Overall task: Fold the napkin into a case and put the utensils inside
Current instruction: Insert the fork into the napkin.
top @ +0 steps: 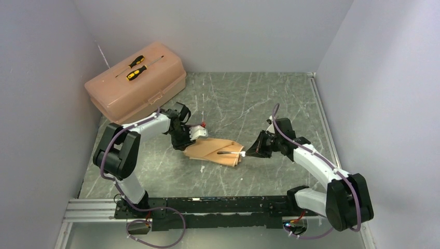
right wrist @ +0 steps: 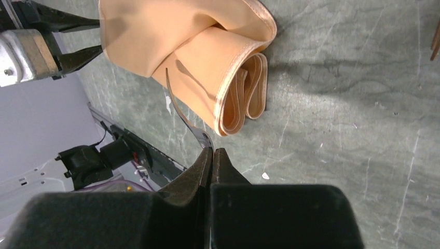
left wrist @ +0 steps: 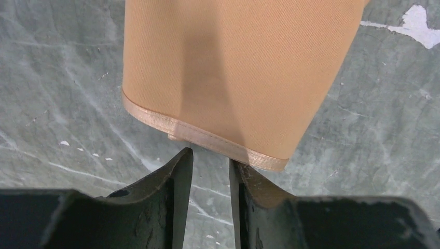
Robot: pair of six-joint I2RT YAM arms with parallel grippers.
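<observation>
The peach-tan napkin (top: 215, 151) lies folded in loose layers mid-table, its rolled end (right wrist: 244, 88) toward my right arm. At its left end my left gripper (top: 191, 147) is low over the table. Its jaws stand apart with bare table between them, and the tips (left wrist: 210, 158) are right at the stitched hem (left wrist: 207, 137). My right gripper (right wrist: 212, 150) is shut on one end of a thin metal utensil (right wrist: 181, 111). The piece reaches out over the napkin (right wrist: 155, 41). In the top view it is a dark sliver (top: 231, 153) on the cloth.
A pink plastic toolbox (top: 136, 85) stands at the back left with two yellow-and-black screwdrivers (top: 137, 66) on its lid. Thin brown pieces (right wrist: 435, 44) poke in at the right edge of the right wrist view. The arms' mounting rail (top: 207, 205) runs along the near edge.
</observation>
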